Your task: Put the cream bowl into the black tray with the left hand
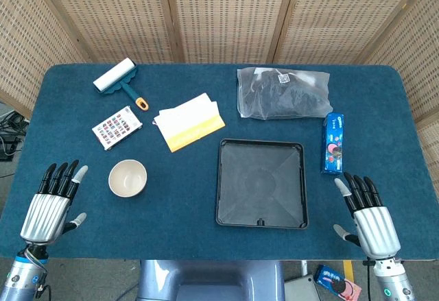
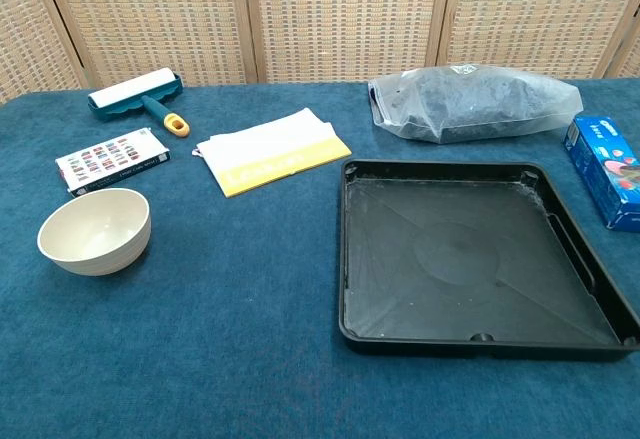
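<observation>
The cream bowl [image 1: 127, 178] [image 2: 95, 231] stands upright and empty on the blue table, left of centre. The black tray [image 1: 261, 182] [image 2: 470, 255] lies empty to its right, nearer the front edge. My left hand [image 1: 51, 203] hovers above the front left corner, fingers spread and holding nothing, a little to the left of the bowl. At the front right corner my right hand [image 1: 368, 214] is also spread with nothing in it, right of the tray. The chest view shows neither hand.
A lint roller [image 1: 118, 79] [image 2: 137, 96], a small card box [image 1: 117, 127] [image 2: 112, 160] and a white-and-yellow packet [image 1: 188, 123] [image 2: 271, 151] lie behind the bowl. A clear bag of dark contents [image 1: 282, 93] [image 2: 473, 102] and a blue cookie pack [image 1: 333, 142] [image 2: 610, 170] sit behind and right of the tray.
</observation>
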Robot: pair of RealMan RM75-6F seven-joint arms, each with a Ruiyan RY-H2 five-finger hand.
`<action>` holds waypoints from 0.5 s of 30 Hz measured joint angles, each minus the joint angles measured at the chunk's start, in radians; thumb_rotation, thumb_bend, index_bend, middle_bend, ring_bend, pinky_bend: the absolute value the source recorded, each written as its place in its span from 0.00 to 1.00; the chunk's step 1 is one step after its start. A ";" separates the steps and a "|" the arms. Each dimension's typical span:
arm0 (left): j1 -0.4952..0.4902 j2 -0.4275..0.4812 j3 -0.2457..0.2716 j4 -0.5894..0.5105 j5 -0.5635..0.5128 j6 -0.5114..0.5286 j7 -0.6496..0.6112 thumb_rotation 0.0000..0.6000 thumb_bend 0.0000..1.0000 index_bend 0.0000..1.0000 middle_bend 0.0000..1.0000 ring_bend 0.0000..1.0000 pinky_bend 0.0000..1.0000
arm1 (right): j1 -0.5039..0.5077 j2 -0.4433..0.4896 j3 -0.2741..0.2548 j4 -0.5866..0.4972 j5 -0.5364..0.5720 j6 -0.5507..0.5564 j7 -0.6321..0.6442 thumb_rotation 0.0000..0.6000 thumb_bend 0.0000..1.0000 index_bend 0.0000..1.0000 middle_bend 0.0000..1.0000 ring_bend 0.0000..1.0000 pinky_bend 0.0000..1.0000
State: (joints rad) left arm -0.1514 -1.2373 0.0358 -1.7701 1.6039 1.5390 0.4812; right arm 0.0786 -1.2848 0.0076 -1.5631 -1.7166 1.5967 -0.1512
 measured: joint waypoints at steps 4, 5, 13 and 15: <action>0.002 -0.001 -0.003 -0.001 0.006 0.002 0.001 1.00 0.08 0.00 0.00 0.00 0.00 | -0.001 0.001 0.000 0.000 -0.004 0.005 0.002 1.00 0.16 0.00 0.00 0.00 0.00; 0.002 -0.001 -0.004 -0.001 0.008 0.002 0.001 1.00 0.08 0.00 0.00 0.00 0.00 | -0.002 0.001 0.000 0.000 -0.006 0.007 0.003 1.00 0.16 0.00 0.00 0.00 0.00; 0.006 -0.007 -0.010 0.007 0.023 0.005 -0.006 1.00 0.08 0.00 0.00 0.00 0.00 | -0.003 0.004 0.003 -0.004 -0.004 0.012 0.010 1.00 0.16 0.00 0.00 0.00 0.00; 0.006 -0.008 -0.012 0.009 0.025 0.004 -0.010 1.00 0.08 0.00 0.00 0.00 0.00 | -0.004 0.004 0.003 -0.004 -0.003 0.011 0.008 1.00 0.16 0.00 0.00 0.00 0.00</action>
State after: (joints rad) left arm -0.1453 -1.2454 0.0242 -1.7612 1.6288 1.5426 0.4712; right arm 0.0746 -1.2805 0.0106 -1.5676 -1.7196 1.6081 -0.1437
